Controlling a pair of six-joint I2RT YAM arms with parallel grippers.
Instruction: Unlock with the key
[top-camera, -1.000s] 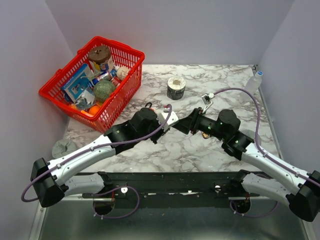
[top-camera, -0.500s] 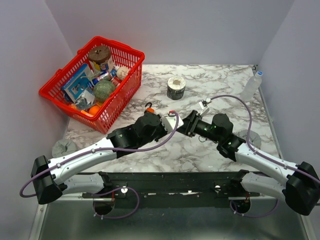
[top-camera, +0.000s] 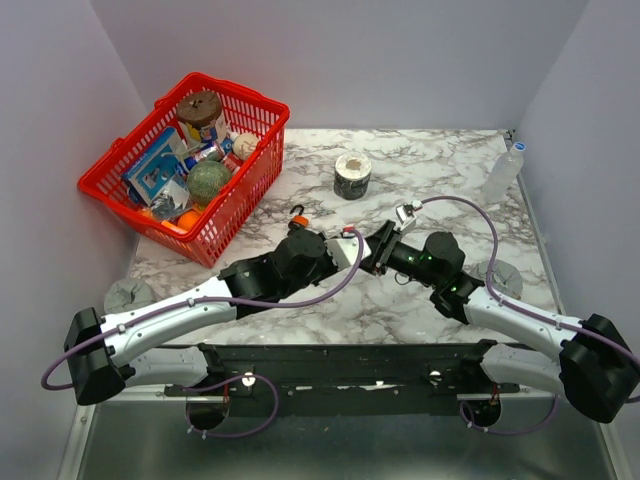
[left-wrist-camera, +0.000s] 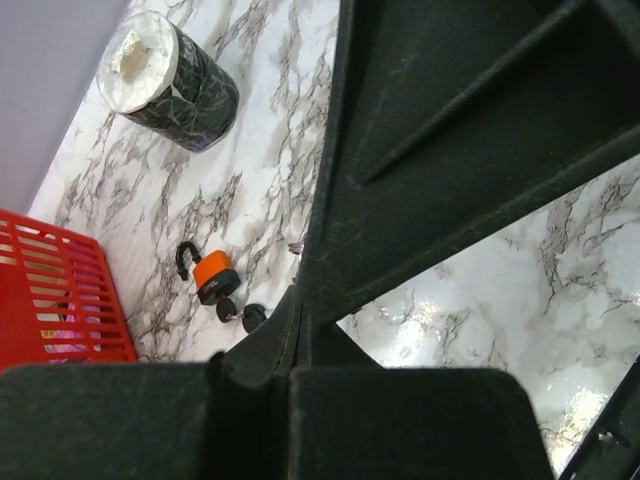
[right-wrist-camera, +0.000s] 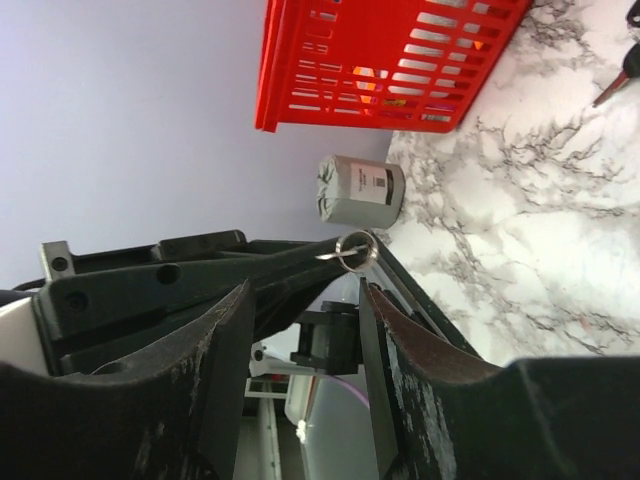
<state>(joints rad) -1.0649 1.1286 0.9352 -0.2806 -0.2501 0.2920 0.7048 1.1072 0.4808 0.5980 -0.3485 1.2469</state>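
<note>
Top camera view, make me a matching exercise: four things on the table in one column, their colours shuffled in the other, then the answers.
Things:
1. basket
2. padlock
3. bottle
4. roll

Colours:
a. clear
b. orange and black
c. dark marbled sides, white top
d. red

Pairs: 1-d, 2-b, 3-a, 4-c.

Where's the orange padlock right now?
The orange padlock lies on the table, left of centre in the top view, right of the red basket.
</note>
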